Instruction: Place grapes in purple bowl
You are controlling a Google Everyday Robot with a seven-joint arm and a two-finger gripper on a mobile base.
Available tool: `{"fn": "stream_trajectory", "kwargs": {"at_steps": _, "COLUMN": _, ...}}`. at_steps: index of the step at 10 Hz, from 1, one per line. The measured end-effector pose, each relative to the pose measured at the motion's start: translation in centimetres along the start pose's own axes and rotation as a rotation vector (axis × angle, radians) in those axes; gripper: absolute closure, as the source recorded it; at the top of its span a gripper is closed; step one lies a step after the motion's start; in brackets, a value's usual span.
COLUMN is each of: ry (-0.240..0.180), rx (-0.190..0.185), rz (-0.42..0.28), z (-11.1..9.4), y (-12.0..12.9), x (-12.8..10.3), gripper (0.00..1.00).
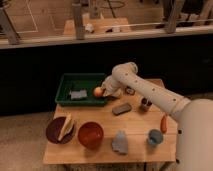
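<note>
My gripper [106, 90] is at the right end of the green tray [70, 80], right beside the round orange fruit [98, 92]. The arm reaches in from the lower right. A small dark lump [146, 104] right beside the gripper looks like the grapes. The purple bowl [52, 132] sits at the front left corner of the table with a yellowish item [65, 127] lying in it.
An orange-red bowl [91, 134] stands right of the purple bowl. A grey item [77, 94] lies in the tray. A flat grey object [121, 108], a crumpled grey thing [120, 142], a blue cup [154, 137] and a red chilli [163, 122] are on the table.
</note>
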Motion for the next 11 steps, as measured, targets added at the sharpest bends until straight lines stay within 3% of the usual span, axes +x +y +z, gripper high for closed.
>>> {"fn": "stream_trajectory", "kwargs": {"at_steps": 2, "ry": 0.012, "rx": 0.025, "rz": 0.001, "z": -2.0, "y": -0.9, "x": -0.2, "gripper": 1.00}}
{"fn": "stream_trajectory", "kwargs": {"at_steps": 6, "ry": -0.001, "rx": 0.125, "rz": 0.068, "z": -11.3, "y": -4.9, "x": 2.2, "gripper": 1.00}}
{"fn": "stream_trajectory", "kwargs": {"at_steps": 7, "ry": -0.012, "rx": 0.144, "rz": 0.086, "z": -13.8, "y": -5.9, "x": 2.8, "gripper": 1.00}}
{"fn": "stream_trajectory", "kwargs": {"at_steps": 9, "ry": -0.078, "rx": 0.179, "rz": 0.124, "z": -18.9, "y": -8.4, "x": 3.1, "gripper": 1.00}}
{"fn": "stream_trajectory", "kwargs": {"at_steps": 11, "ry": -0.104, "rx": 0.193, "rz": 0.138, "z": -20.9, "y": -9.0, "x": 3.3, "gripper": 1.00}}
